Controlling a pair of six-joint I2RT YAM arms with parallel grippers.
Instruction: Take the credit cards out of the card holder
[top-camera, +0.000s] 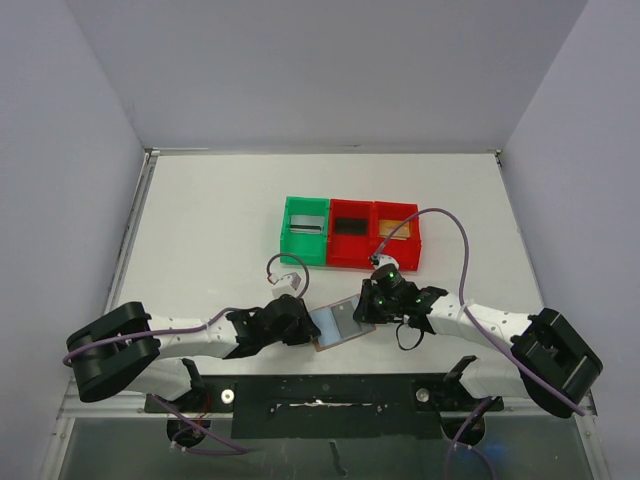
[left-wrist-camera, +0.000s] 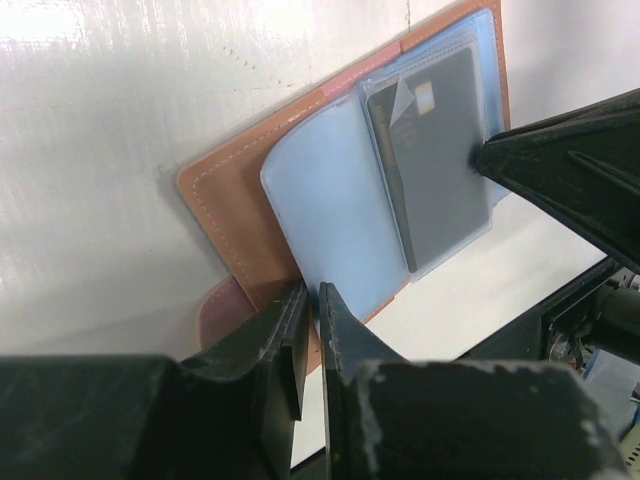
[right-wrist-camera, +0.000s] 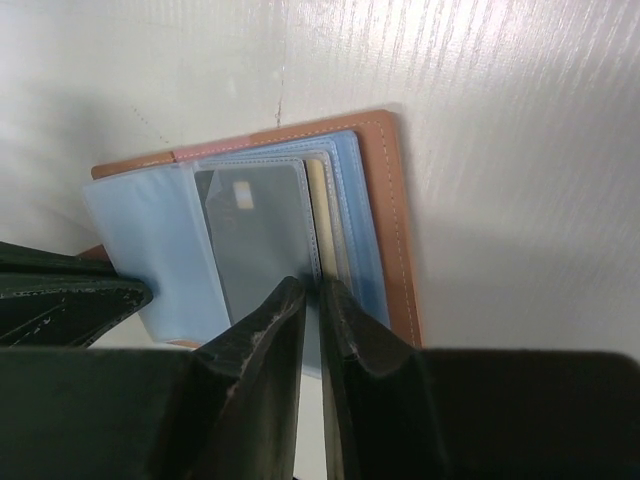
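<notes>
Overhead, the open wallet (top-camera: 340, 322) lies flat on the table (top-camera: 220, 220) between the left gripper (top-camera: 306, 327) and right gripper (top-camera: 366, 310), so one can anchor while the other pulls. From the left wrist, the left jaws pinch the blue inner page (left-wrist-camera: 320, 200), likely pinning it. From the right wrist, the right jaws are nearly shut on the edge of the grey card (right-wrist-camera: 255, 230), inside its clear pocket, seemingly to draw it out.
</notes>
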